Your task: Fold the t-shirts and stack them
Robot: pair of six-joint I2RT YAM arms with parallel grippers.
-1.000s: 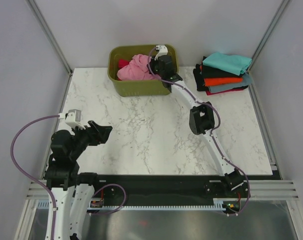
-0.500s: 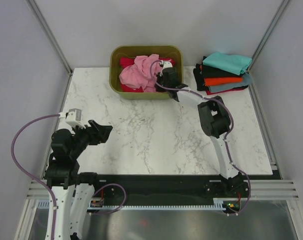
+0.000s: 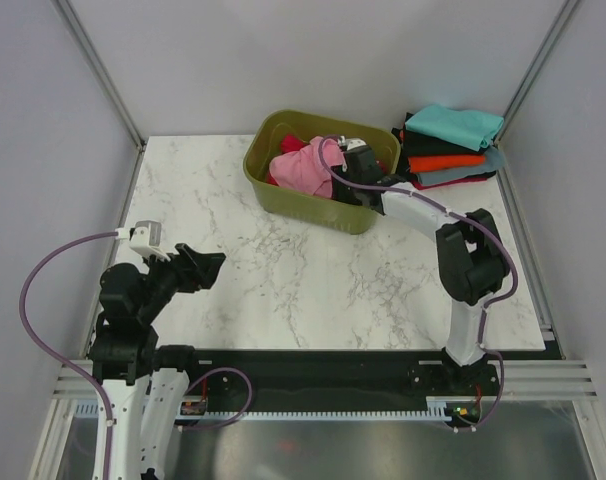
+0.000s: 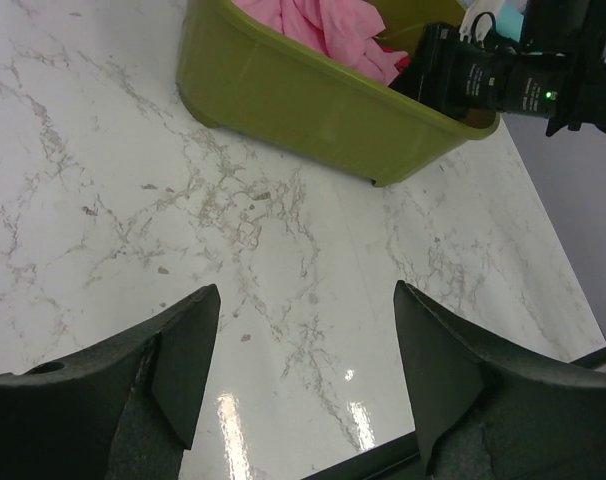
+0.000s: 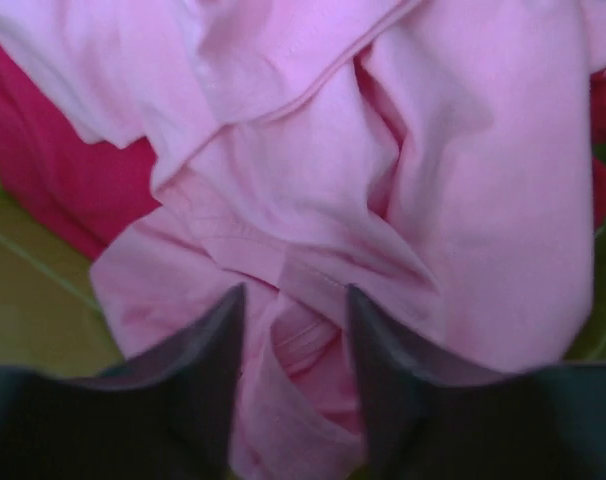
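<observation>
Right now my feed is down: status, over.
Left hand open, above marble table. Right hand opening over light pink cloth shirt inside olive-green plastic tub. Crimson cloth shirt underneath.

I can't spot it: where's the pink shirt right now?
Top view: the pink shirt lies in the green tub at the table's far side, left of the folded stack, the right pincer opening over it.

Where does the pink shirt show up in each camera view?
Top external: pink shirt upper middle, in the olive-green tub.
Left wrist: pink shirt at the top edge, in the tub.
Right wrist: pink shirt fills most of the picture.
Shared landmark: the tub around it.
</observation>
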